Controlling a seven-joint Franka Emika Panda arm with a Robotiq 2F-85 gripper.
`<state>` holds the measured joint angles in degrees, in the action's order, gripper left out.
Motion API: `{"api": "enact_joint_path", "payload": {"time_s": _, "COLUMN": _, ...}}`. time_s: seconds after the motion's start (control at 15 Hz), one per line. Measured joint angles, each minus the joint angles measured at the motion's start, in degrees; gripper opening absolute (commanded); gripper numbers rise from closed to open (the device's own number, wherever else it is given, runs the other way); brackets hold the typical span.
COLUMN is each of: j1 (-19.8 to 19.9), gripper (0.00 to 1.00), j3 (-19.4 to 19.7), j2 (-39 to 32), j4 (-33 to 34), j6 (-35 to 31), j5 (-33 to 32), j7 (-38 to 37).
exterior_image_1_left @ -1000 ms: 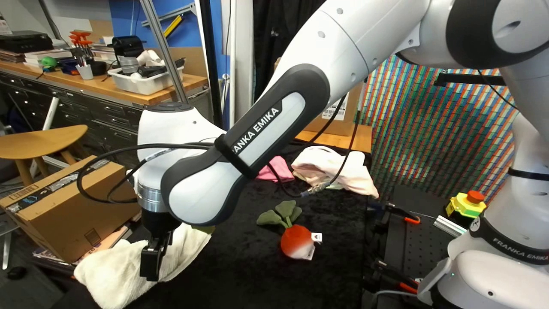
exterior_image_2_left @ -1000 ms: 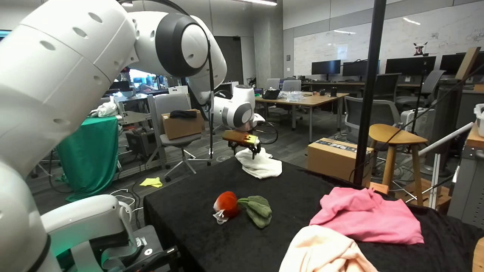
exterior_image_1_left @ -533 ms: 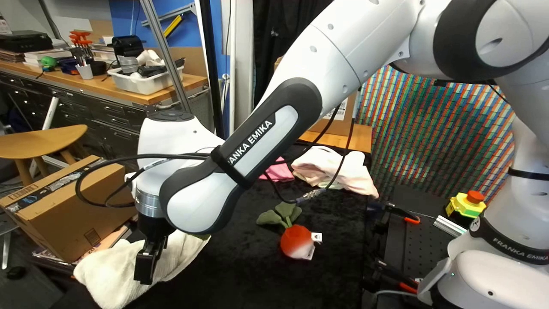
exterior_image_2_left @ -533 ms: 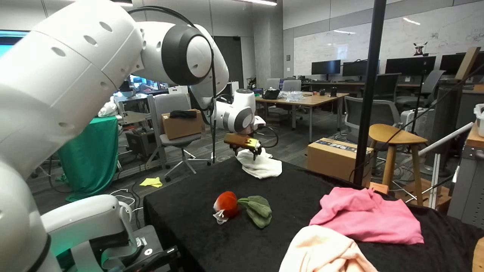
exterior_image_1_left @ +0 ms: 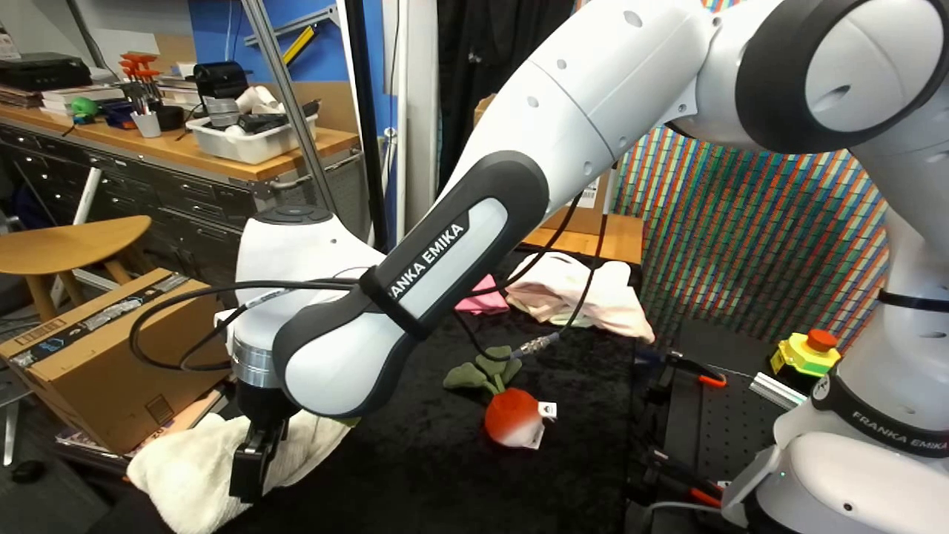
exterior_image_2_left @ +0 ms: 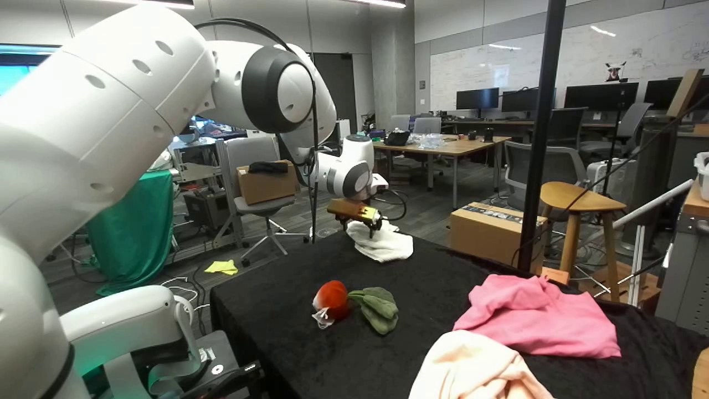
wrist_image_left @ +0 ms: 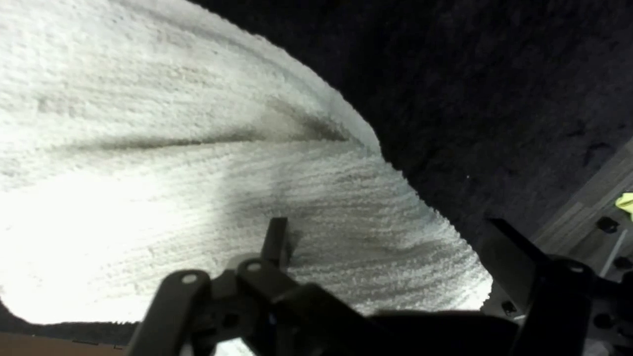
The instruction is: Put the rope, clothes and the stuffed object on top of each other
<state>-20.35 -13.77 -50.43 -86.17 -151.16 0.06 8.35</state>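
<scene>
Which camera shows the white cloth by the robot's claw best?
The wrist view: the white cloth fills much of it, ribbed texture and crease close up, though glare and the frame's edge lose some. Both exterior views show it smaller, partly hidden behind the gripper.

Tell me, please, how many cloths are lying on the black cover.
3: white cloth at the gripper; pink cloth, with peach cloth beside it, across the cover. More may be hidden beneath.
</scene>
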Motion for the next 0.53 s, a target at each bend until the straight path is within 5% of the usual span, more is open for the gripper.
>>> {"api": "enact_joint_path", "payload": {"time_s": 0.53, "j1": -0.4, "gripper": 1.0, "j3": 0.9, "j2": -2.7, "j4": 3.7, "j6": -1.4, "j5": -0.9, "j7": 0.0}}
